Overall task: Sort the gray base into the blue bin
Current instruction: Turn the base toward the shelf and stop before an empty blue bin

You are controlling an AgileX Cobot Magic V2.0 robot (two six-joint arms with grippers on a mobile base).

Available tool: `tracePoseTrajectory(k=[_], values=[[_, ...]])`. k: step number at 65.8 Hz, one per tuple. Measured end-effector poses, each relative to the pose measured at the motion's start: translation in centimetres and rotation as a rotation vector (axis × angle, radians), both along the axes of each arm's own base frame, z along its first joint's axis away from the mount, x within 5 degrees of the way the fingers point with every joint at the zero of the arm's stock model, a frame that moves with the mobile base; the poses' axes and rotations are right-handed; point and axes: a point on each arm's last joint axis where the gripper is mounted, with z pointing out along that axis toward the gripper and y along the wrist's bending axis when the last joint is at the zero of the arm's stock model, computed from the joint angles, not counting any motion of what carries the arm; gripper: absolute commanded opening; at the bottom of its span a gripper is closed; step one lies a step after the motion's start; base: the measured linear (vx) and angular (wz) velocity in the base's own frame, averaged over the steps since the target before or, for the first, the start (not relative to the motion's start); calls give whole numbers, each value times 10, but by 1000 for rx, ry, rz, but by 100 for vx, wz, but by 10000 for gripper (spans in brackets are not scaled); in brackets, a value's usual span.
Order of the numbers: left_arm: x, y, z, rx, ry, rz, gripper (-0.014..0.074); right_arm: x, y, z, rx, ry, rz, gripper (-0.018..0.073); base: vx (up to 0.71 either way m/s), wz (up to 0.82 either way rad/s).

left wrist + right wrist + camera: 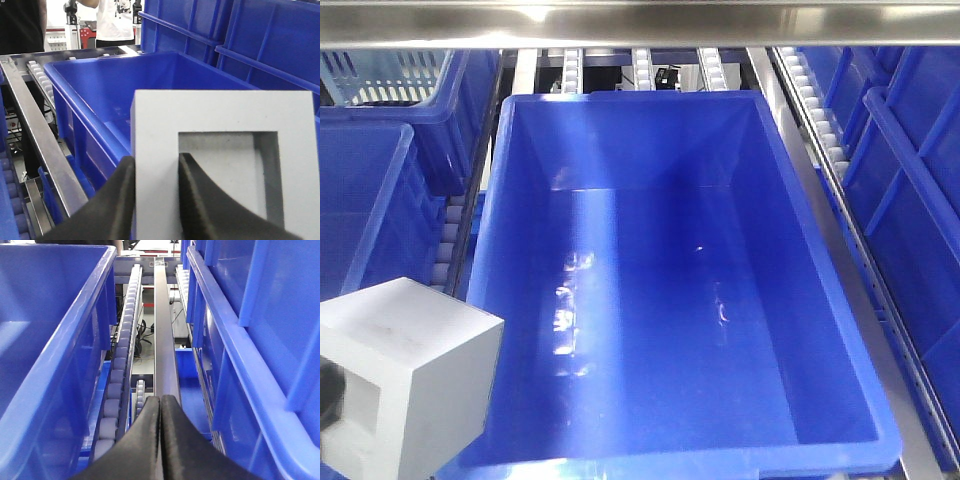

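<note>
Front view: the gray base (405, 370) was held at the near-left corner of the blue bin (820, 300). Left wrist view: the left gripper (155, 167) clamped the base's pocket wall. Right wrist view: the right gripper (160, 405), fingers pressed together, pointed along the roller track (117, 375) between bins

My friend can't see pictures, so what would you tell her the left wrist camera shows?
The left tool pinches a wall of the gray base, one black finger outside it and one inside its square pocket. Just behind it sits the open blue bin, with more blue bins stacked to the right.
</note>
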Motion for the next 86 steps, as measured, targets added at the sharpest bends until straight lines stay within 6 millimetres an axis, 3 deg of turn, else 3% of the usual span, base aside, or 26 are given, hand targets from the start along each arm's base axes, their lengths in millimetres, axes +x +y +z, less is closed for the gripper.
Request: tracePoseTrajectory(k=[86], values=[[0, 0, 2, -9, -17, -1, -6, 0, 0, 0, 0, 0, 0, -9, 1, 0]])
